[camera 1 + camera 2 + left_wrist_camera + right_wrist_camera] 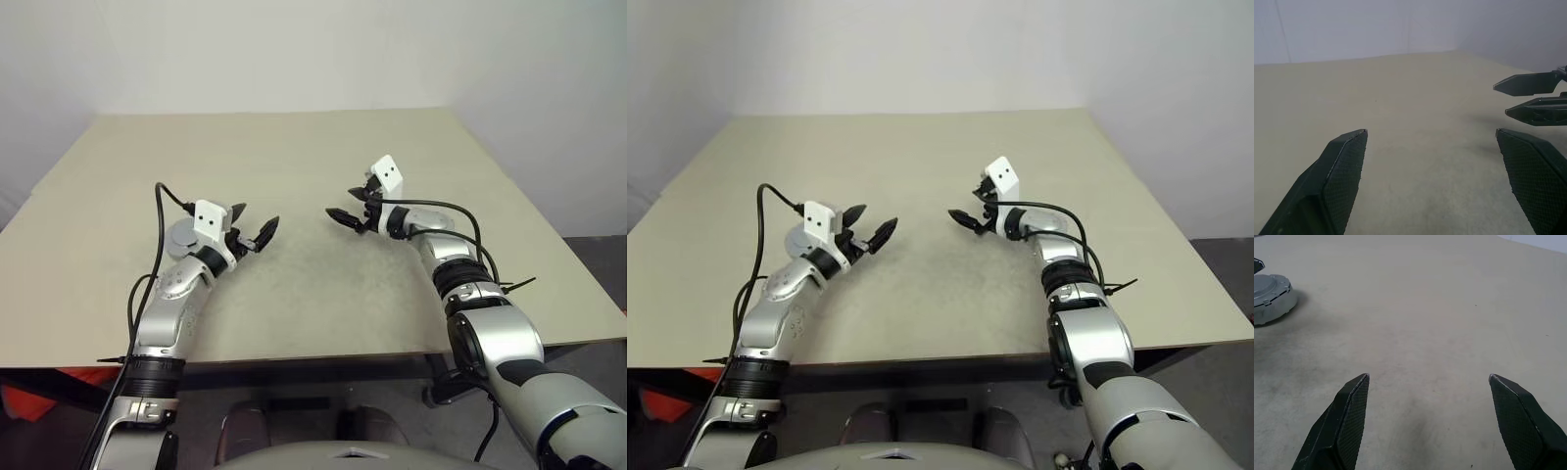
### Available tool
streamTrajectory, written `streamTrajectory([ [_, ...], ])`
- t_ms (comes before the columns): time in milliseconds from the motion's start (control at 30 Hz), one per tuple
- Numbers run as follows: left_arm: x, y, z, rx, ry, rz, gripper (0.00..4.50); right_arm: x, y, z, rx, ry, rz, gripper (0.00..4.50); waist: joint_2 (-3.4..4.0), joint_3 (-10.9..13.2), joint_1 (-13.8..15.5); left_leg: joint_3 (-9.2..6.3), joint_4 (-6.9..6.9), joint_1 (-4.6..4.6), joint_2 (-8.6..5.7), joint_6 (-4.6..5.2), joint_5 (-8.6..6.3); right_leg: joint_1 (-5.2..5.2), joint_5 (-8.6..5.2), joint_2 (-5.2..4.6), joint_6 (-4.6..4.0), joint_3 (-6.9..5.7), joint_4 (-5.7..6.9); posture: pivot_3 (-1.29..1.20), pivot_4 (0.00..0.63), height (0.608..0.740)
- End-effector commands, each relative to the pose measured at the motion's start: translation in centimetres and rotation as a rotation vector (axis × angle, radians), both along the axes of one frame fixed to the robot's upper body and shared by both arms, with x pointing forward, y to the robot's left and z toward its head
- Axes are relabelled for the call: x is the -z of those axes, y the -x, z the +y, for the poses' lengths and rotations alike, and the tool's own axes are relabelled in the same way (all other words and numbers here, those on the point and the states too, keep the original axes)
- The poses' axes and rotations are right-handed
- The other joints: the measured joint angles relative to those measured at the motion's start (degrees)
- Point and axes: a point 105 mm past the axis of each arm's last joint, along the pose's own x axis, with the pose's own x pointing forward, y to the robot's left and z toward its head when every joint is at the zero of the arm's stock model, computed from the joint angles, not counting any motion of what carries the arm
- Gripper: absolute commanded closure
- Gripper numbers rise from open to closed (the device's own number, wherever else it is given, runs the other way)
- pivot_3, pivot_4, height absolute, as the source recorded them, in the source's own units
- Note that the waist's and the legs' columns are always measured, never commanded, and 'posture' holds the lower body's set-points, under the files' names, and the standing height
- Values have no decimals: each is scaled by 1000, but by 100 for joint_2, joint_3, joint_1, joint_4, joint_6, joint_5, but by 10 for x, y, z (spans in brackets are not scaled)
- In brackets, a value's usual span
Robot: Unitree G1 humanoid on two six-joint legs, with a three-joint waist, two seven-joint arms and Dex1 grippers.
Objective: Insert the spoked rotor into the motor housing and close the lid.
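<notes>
A short round grey puck point(181, 235) sits on the table right behind my left wrist. Its top is a dull-grey disc, the lid point(1268, 288), lying flat on the motor housing point(1274, 309). The spoked rotor is hidden. My left gripper point(256, 221) hovers open just past the puck, nothing between its fingers. My right gripper point(341, 203) faces it from the right across a short gap, open and holding nothing. The left wrist view shows my right gripper's fingers point(1528, 84) beyond my own open left gripper point(1431, 132).
The beige table point(313, 147) stretches far ahead to a white wall. Its front edge point(323, 357) runs close below both arms. A black cable point(157, 225) loops over my left forearm.
</notes>
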Motion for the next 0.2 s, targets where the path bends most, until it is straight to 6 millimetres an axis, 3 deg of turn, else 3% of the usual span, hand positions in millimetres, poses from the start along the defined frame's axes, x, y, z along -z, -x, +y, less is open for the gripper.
streamTrajectory([
  [33, -13, 2, 4, -10, -3, -54, 62, -20, -5, 2, 4, -27, -68, 105, 0, 0, -1, 0, -1, 0, 0, 0, 0, 0, 0, 0, 0, 0, 0, 0, 0, 740],
  [200, -16, -3, 9, -48, -10, -63, 62, -20, -3, 2, -7, -35, -78, 105, 0, 0, -2, 0, -1, 1, 0, 0, 0, -1, 0, 0, 0, 0, -1, 0, 0, 740],
])
